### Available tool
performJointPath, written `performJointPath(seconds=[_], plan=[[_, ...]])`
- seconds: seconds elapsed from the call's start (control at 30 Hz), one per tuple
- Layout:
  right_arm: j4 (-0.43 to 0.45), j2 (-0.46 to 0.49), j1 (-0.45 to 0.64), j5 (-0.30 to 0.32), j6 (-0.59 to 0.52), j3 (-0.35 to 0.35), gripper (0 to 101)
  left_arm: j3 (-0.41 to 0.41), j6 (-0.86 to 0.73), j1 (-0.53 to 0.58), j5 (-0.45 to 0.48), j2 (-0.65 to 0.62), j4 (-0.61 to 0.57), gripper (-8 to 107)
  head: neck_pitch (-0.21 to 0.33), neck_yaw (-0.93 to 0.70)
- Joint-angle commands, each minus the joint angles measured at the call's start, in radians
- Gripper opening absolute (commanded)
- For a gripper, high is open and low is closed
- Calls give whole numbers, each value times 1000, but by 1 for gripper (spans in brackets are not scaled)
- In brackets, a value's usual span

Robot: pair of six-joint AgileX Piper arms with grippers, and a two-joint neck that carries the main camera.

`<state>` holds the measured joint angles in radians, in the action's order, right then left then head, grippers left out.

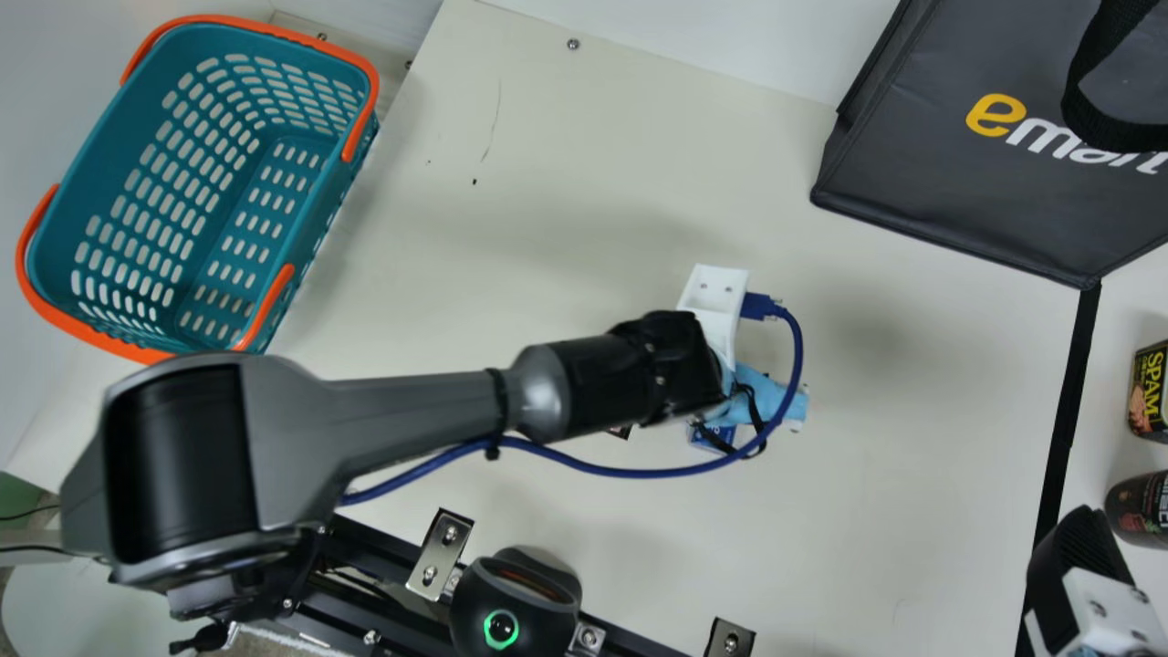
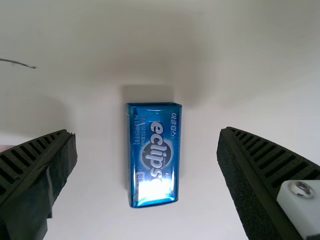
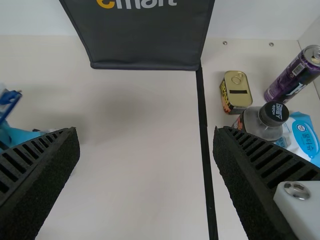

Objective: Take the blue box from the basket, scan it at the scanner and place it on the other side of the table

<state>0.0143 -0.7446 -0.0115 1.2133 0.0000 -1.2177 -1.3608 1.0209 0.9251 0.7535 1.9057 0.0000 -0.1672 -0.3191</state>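
Blue box (image 1: 714,437) in the main view: on the cream table (image 1: 511,237), mostly hidden under the left gripper (image 1: 671,370). In the way above it, a loop of blue cable (image 1: 799,356), and right beside it a light-blue piece (image 1: 776,397) with black cord. Near the box, under the same arm, a small dark thing (image 1: 621,432), too covered to make out. Toward the left, the teal basket (image 1: 114,151) with orange handles; at the near edge, a black device with a green-lit ring (image 1: 501,630). Over at the right, a dark bag (image 1: 949,173), a black strip (image 1: 1064,411) along the table and, past it, a tin (image 1: 1152,392) and a dark jar (image 1: 1139,511), with the right gripper (image 1: 1081,552) close to the jar.

In the left wrist view, the box flat on the table, framed between wide-open fingers and apart from both. Off to one side, a thin dark strand (image 2: 17,63).

In the right wrist view, fingers also spread wide. Beyond the strip, tin and jar close together, plus a purple can (image 3: 294,75) and a white-and-blue pack (image 3: 305,140).
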Motion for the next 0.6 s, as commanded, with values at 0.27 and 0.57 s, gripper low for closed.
performJointPath(seconds=[0.27, 0.57], plan=[[0, 0, 0, 0, 0, 0, 95, 251, -367, -193, -168, -279, -314, 90, 29, -2], [0, 0, 0, 0, 0, 0, 95, 390, -786, -440, -93, -510, -613, 90, 29, -2]])
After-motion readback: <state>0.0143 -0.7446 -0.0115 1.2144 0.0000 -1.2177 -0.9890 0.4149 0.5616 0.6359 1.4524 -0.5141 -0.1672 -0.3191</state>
